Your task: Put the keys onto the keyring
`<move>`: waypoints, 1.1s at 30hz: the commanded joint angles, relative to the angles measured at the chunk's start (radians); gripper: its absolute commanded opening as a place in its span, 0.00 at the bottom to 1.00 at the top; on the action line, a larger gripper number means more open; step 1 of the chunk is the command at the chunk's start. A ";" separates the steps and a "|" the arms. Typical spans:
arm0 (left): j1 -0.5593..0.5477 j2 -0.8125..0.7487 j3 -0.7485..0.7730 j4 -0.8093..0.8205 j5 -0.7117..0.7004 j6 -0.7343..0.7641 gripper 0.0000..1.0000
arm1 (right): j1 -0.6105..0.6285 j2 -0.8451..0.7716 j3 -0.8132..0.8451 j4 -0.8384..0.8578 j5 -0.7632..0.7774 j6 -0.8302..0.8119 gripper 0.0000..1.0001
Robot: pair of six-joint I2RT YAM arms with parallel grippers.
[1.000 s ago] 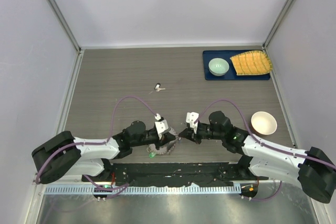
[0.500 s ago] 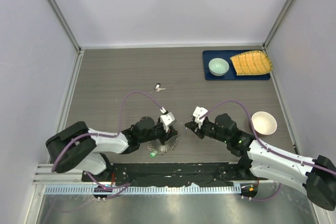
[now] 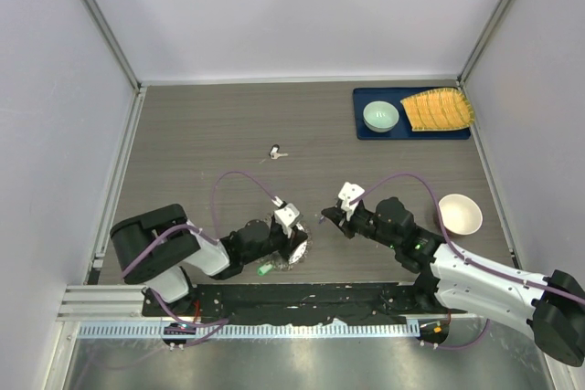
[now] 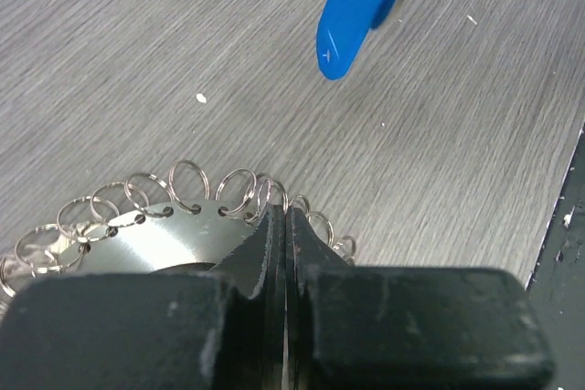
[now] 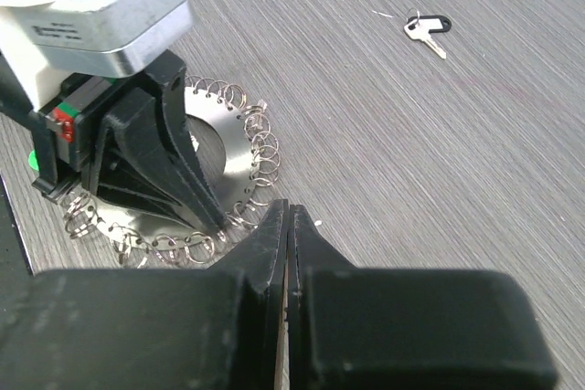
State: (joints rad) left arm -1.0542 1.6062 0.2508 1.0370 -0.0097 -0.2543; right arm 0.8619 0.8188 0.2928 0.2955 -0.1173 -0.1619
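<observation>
- Two end effectors meet over the keyring (image 4: 137, 239), a silver disc rimmed with small split rings. It lies flat on the tabletop (image 3: 201, 134) near the front edge.
- Left end effector (image 4: 279, 221): jaws clenched on the keyring's rim at one split ring, pinning it.
- Right end effector (image 5: 286, 212): jaws closed, with nothing visible between them in its own view. The blue key (image 4: 356, 11) hangs in the air just beyond the keyring in the left wrist view, so it is judged to be pinched there.
- Green key (image 3: 265, 269): against the keyring's near side; whether it is strung cannot be told. Black key (image 3: 277, 152): loose, well apart toward the back.
- Step in hand, as judged: threading the blue key. Hold the disc firmly so it cannot slide. Bring the key's hole low and slowly to a split ring beside the left fingers. Release only once the ring has caught.
- Surface: grey wood-grain, matt, flecked white; thin metal may skate on it.
- Room: pale walls (image 3: 292, 6) on three sides. A blue tray (image 3: 358, 98) and white bowl (image 3: 459, 214) stand well apart at right.
</observation>
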 commanded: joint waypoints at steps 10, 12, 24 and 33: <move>-0.086 -0.107 0.008 -0.080 -0.142 -0.008 0.17 | 0.005 -0.003 -0.014 0.087 -0.012 0.027 0.01; -0.086 -0.155 0.024 -0.167 -0.142 -0.011 0.19 | 0.005 -0.006 -0.014 0.083 -0.002 0.032 0.01; -0.076 -0.327 0.336 -0.882 -0.101 -0.081 0.36 | 0.005 -0.047 -0.011 0.050 0.057 0.071 0.01; -0.024 -0.177 0.633 -1.364 0.071 -0.131 0.39 | 0.005 -0.087 -0.017 0.017 0.185 0.104 0.01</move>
State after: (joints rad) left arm -1.0996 1.3777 0.8032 -0.0696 -0.0360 -0.3531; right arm 0.8619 0.7650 0.2794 0.3031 -0.0395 -0.0902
